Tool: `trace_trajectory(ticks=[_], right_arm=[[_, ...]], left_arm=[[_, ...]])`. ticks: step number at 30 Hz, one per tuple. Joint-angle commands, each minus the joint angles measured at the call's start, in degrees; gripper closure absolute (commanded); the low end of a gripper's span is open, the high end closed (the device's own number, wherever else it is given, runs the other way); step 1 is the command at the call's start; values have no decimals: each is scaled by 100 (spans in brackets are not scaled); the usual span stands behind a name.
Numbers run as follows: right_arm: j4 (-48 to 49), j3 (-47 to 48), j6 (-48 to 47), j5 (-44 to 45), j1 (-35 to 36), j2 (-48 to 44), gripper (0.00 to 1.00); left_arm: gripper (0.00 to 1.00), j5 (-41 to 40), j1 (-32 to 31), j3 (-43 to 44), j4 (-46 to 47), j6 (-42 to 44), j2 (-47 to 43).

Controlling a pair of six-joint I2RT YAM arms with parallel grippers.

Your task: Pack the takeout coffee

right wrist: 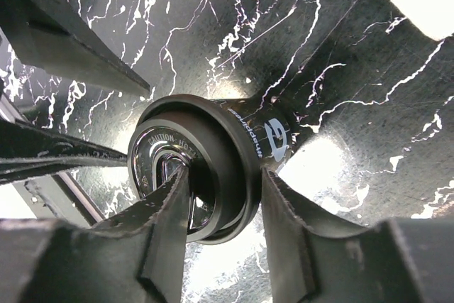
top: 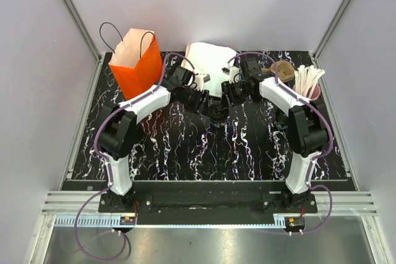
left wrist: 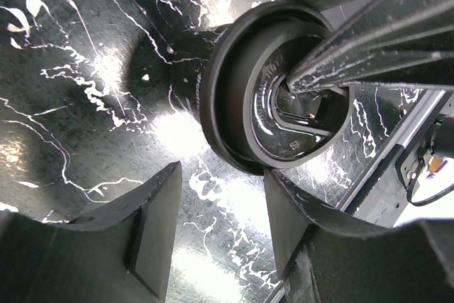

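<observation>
Right gripper (right wrist: pixel 223 182) opens at the takeout coffee's rim, table (top: pixel 161 153) centre; left gripper (left wrist: pixel 221 175) open beside it. Lift straight, keep it upright toward the orange bag (top: pixel 136 63) at 10 o'clock.

Top view: we see bright, even overhead light, soft shadows under the arms on the marbled table (top: pixel 185 146), and a slight wide-angle bend at the edges. Wrist views are dimmer, w/ hot glare patches on the tabletop and sheen on the takeout coffee (right wrist: pixel 234 140) lid. The right gripper's fingers are soft, out of focus. Corners blow out white.
</observation>
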Motion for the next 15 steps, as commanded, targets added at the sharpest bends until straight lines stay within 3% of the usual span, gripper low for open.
trace_trajectory(ticks=[1, 6, 15], right_arm=[[-592, -223, -506, 694, 47, 83, 48], [-654, -179, -488, 439, -23, 136, 39], [-689, -100, -444, 131, -138, 75, 35]], left_arm=[[48, -424, 100, 398, 485, 97, 144], [48, -432, 108, 521, 468, 70, 206], [47, -424, 108, 565, 450, 70, 224]])
